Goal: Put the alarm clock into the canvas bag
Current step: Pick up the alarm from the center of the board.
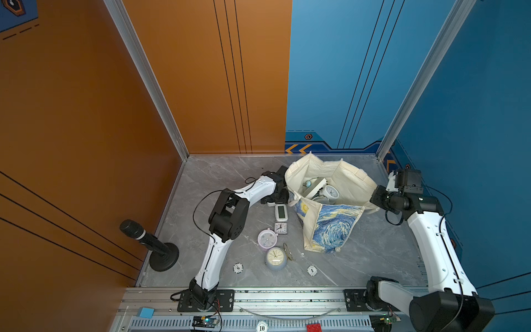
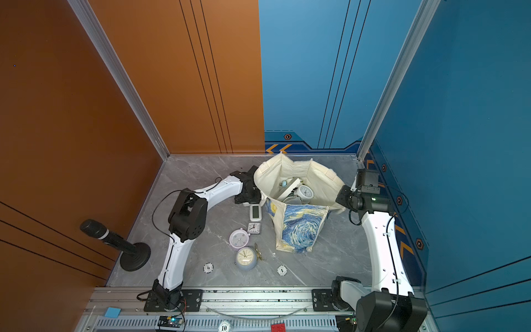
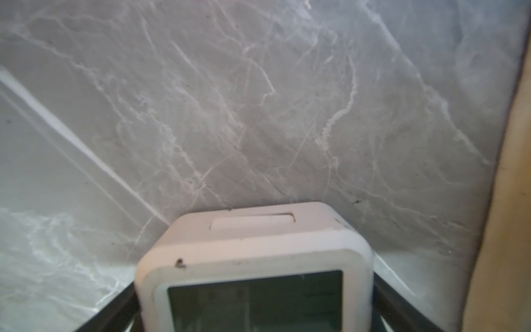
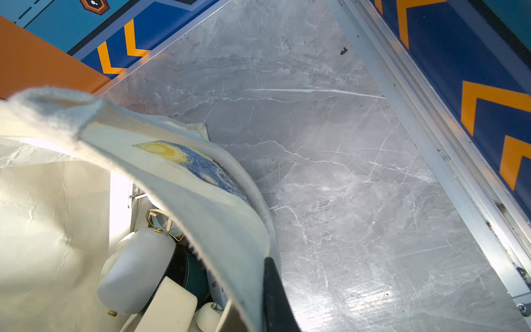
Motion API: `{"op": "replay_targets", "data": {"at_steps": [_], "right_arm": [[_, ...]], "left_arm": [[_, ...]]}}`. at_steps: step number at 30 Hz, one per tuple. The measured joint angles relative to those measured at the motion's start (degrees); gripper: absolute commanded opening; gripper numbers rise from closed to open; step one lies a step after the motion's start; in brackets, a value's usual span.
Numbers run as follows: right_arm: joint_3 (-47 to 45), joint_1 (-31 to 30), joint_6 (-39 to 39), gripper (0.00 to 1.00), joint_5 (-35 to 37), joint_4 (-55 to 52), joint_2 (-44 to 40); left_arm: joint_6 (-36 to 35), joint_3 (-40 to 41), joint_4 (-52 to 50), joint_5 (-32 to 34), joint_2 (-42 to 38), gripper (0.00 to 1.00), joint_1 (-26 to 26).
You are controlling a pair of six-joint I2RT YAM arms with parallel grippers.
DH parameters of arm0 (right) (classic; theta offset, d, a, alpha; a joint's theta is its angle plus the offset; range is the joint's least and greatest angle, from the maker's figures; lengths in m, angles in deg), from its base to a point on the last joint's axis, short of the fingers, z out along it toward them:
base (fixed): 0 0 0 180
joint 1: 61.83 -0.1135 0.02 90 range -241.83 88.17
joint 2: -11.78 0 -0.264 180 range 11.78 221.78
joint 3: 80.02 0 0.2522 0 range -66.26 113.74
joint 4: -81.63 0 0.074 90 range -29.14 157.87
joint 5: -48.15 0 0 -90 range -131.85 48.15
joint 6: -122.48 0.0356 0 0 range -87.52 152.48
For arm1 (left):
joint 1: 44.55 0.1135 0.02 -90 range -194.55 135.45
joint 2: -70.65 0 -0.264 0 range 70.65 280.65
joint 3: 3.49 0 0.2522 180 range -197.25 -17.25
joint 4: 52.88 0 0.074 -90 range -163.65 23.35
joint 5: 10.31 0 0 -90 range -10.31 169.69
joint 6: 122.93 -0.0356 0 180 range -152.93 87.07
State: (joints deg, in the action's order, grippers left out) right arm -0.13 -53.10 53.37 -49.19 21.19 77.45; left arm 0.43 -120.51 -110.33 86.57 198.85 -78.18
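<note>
Left gripper (image 1: 275, 200) low over table (image 1: 218, 178), jaws wide astride white digital alarm clock (image 1: 281, 212), which lay screen-up at 9 o'clock of canvas bag (image 1: 330, 227); gripped or not, cannot tell. Right gripper (image 1: 373, 200) pinched bag rim at 3 o'clock, likely to keep mouth open for drop.

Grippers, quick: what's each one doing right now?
Left gripper: jaws wide around the white digital clock; gripped or not, cannot tell.
Right gripper: closed on the canvas bag's rim.

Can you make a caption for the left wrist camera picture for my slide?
A white digital clock between the black fingers of the left gripper, grey marble table behind, canvas bag alongside.
</note>
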Motion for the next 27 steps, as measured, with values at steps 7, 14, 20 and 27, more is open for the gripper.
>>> {"op": "replay_targets", "data": {"at_steps": [7, 14, 20, 27], "right_arm": [[0.0, -0.1, 0.0, 0.10, 0.0, 0.0, 0.0], [0.0, -0.2, 0.0, 0.10, 0.0, 0.0, 0.1], [0.0, -0.3, 0.0, 0.09, 0.0, 0.1, 0.2], [0.0, -0.5, 0.0, 0.09, 0.0, 0.1, 0.2]], "left_arm": [[-1.3, 3.1, -0.3, 0.5, -6.8, 0.89, 1.9], [-3.7, 5.8, -0.5, 0.8, -15.0, 0.87, 4.7], [-5.6, 6.5, -0.9, 0.8, -21.2, 0.83, 6.6], [-7.5, 4.2, -0.9, -0.3, -26.6, 0.77, 7.0]]}}
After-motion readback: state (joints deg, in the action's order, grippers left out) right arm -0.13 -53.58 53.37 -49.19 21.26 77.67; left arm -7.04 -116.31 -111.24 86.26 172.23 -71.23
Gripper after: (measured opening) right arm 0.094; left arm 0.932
